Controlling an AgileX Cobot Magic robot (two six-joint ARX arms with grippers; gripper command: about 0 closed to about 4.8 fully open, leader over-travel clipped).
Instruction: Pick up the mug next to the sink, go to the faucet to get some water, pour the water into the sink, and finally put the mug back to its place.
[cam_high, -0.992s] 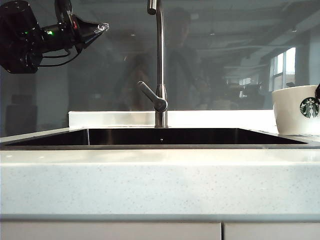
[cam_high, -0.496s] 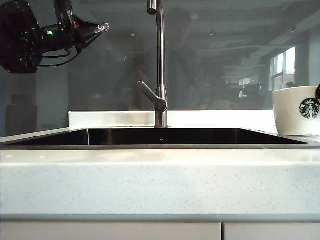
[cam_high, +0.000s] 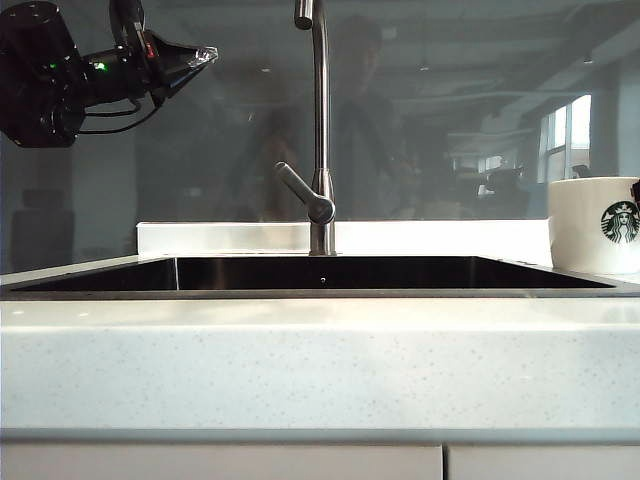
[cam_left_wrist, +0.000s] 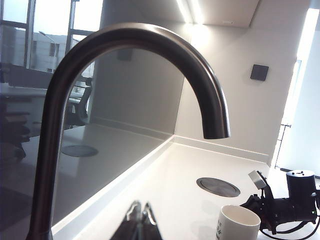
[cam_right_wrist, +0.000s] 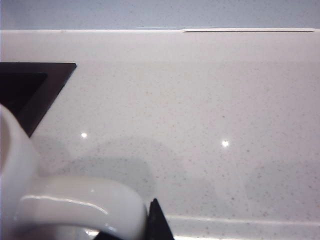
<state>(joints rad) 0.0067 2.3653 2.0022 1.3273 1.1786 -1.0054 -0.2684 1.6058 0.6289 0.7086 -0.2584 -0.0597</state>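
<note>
Exterior view: mug (cam_high: 597, 225) upright on bench (cam_high: 320, 350) beside sink (cam_high: 320, 272).
Left claw (cam_high: 205, 53) shut, empty, raised left of faucet (cam_high: 320, 130); right claw (cam_right_wrist: 152, 217) at mug handle, grip unclear.

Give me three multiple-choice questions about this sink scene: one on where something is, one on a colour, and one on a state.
1. Relative to the sink, the mug stands:
A. inside it
B. on the counter to its right in the exterior view
C. on the cabinet below it

2. The logo on the mug is:
A. green
B. red
C. blue

3. The left tool is:
A. shut on nothing, high up left of the faucet
B. shut on the mug
C. open down in the sink

Answers:
1 B: the mug sits upright on the pale stone past the sink's right end, with the right tool by its handle.
2 A: the round emblem is green on white.
3 A: its tips meet in a point in mid-air.
</note>
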